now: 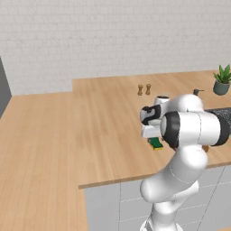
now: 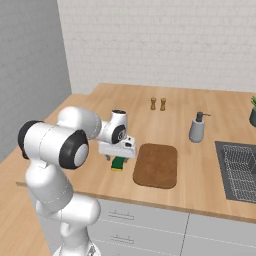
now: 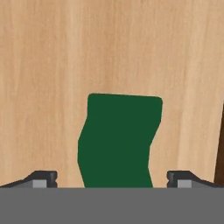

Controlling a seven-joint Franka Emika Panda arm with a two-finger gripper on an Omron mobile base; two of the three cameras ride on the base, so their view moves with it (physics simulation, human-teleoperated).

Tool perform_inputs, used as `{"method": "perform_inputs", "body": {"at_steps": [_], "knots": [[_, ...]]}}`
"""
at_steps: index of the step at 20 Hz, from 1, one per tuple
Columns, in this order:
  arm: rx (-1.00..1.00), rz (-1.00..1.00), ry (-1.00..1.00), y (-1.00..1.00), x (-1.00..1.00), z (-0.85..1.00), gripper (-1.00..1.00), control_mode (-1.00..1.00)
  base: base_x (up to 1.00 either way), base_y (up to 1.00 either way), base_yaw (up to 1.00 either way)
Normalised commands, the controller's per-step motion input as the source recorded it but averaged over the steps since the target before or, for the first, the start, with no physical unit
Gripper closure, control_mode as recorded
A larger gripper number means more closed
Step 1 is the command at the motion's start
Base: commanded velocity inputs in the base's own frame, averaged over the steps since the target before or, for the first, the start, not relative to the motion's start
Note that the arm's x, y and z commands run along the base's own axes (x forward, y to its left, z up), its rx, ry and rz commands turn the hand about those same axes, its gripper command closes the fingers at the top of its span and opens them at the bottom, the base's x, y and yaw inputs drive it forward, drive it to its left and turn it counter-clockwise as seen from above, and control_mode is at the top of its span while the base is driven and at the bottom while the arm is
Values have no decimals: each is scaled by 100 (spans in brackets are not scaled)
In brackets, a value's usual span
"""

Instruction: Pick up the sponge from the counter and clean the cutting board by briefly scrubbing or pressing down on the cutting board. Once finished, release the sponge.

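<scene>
Counter (image 2: 220, 185) spans the middle of both base views, light wood planks, grey cabinet fronts along the bottom. Arm (image 2: 55, 150) fills lower left of the right base view, wrist bent toward frame centre. Sink rack (image 2: 240, 170) at right edge. Board (image 2: 156, 165) just right of centre, flat on the counter, reddish-brown, rounded corners. Soap bottle (image 2: 197, 127) above and right of it; two shakers (image 2: 158, 104) near upper centre. Plant (image 1: 222, 80) at upper right of the left base view. Sponge (image 2: 118, 163) sits just left of the board, apart from it, directly below the hand. Gripper (image 3: 111, 177) in hand view: jaws apart, tips at lower left and lower right, green sponge top between them, not clamped.
</scene>
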Motion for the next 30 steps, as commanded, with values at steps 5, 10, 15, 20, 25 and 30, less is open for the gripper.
{"method": "perform_inputs", "body": {"at_steps": [5, 10, 15, 20, 25, 30], "knots": [[0, 0, 0, 0, 0, -11, -100, -100, 0, 0, 0], [-1, 0, 0, 2, 0, -10, -100, -100, 0, 0, 0], [0, 1, 0, 0, 2, -6, -100, -100, 0, 0, 0], [0, 1, 0, 0, 4, -5, -100, -100, 0, 0, 0], [0, 1, 0, 0, 3, -8, -100, -100, 0, 0, 0], [0, 1, 0, 0, 1, -9, -100, -100, 0, 0, 0]]}}
